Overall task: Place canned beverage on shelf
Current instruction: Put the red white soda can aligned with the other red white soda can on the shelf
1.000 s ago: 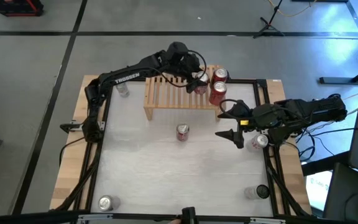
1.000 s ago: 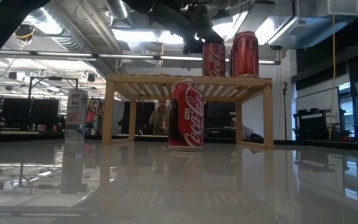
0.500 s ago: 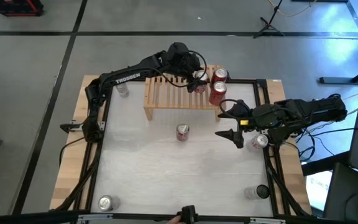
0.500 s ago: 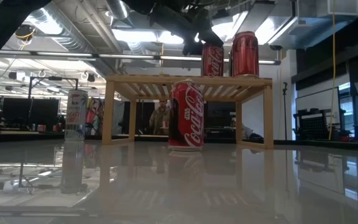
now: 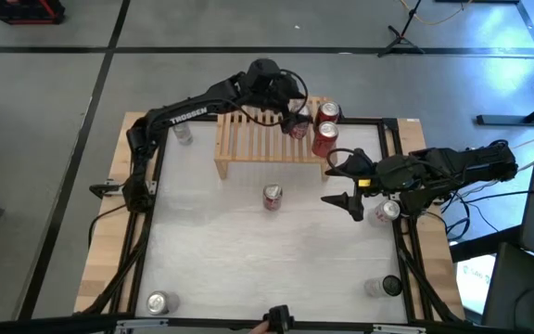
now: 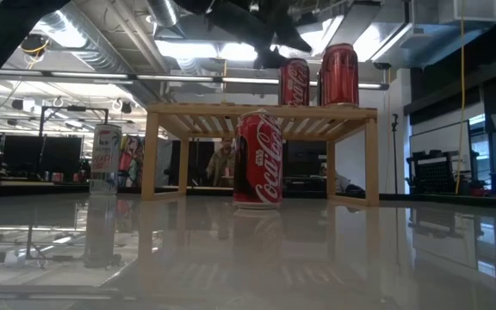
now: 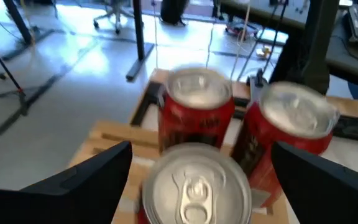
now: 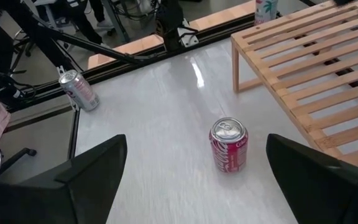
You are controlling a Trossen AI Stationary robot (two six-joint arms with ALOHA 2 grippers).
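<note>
The shelf is a low light-wood slatted rack at the table's far side, standing on its two side legs. Three red cans stand upright on its right end: a nearest one, one behind it and one beside that. My left gripper hovers open over the leftmost can, a finger on either side and apart from it. A red Coca-Cola can stands on the table in front of the shelf. My right gripper waits open to that can's right, above the table.
Silver cans stand around the table's edges: far left, near left, near right, and one under my right arm. The shelf's left and middle slats are bare. People and desks show in the room behind.
My left gripper's fingers have spread apart and come off the leftmost can on the shelf's right end. The can stays upright on the slats where it stood. My right arm has kept still.
</note>
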